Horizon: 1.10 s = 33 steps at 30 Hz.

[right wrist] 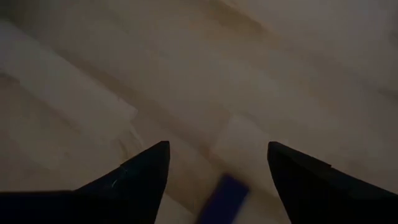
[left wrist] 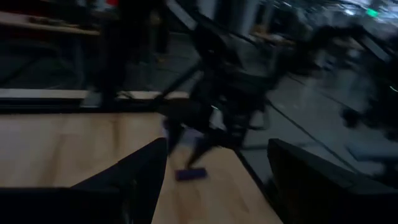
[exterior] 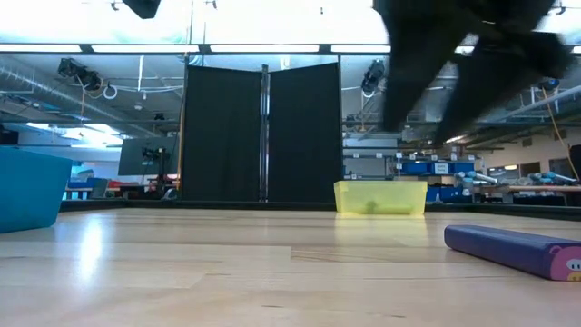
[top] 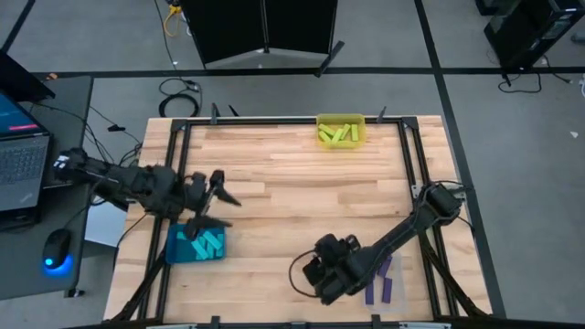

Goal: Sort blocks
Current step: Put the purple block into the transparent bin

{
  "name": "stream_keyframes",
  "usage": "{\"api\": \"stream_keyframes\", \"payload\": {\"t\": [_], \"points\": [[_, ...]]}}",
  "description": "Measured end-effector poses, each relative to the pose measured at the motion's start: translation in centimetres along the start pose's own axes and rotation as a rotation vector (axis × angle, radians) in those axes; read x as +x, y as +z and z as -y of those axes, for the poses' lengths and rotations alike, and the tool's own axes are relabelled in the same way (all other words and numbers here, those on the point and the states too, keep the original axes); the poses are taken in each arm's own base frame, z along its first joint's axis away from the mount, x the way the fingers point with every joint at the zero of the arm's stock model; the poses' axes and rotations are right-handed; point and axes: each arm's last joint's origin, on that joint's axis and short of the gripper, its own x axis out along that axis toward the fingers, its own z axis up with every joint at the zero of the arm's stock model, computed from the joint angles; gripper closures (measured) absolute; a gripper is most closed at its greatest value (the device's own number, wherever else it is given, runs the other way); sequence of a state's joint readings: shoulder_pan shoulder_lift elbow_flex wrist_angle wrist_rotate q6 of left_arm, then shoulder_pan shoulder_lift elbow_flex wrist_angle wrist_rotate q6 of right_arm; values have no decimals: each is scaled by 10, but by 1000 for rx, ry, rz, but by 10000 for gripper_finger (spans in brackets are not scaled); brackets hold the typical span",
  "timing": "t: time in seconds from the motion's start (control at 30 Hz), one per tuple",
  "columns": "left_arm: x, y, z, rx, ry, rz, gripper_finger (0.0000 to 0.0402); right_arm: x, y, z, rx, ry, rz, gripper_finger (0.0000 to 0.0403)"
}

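Cyan blocks (top: 208, 245) lie in the teal bin (top: 175, 247) at the near left. Yellow-green blocks (top: 338, 135) lie in the yellow bin (top: 322, 121) at the far edge. Purple blocks (top: 385, 279) lie near the front right, beside the right arm. My left gripper (top: 218, 194) stands open, level, just beyond the teal bin, holding nothing. My right gripper (right wrist: 217, 162) is open and slants down over the table near the front middle. A purple block (right wrist: 226, 193) lies on the wood below, between its fingers, and I see no contact.
A black frame (top: 274, 121) runs along the table's far and side edges. In the low view a purple block (exterior: 514, 249) lies flat on the table at the right. The wood between the three groups of blocks is bare except for one purple block under my right gripper.
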State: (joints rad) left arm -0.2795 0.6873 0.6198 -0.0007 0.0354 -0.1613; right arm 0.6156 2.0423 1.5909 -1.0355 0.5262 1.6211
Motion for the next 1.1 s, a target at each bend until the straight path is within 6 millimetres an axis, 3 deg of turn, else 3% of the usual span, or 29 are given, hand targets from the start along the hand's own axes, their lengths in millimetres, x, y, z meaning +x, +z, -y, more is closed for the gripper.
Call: {"api": "stream_keyframes", "payload": {"t": [0.27, 0.53, 1.1], "points": [[-2, -18, 17, 83, -119, -61, 115, 15, -24, 1, 136, -73, -63, 115], [-4, -22, 23, 96, -146, -82, 115, 31, -30, -6, 210, -60, -103, 114], [-5, -23, 24, 127, -130, -83, 115, 40, -15, -4, 278, -138, -262, 90]]}}
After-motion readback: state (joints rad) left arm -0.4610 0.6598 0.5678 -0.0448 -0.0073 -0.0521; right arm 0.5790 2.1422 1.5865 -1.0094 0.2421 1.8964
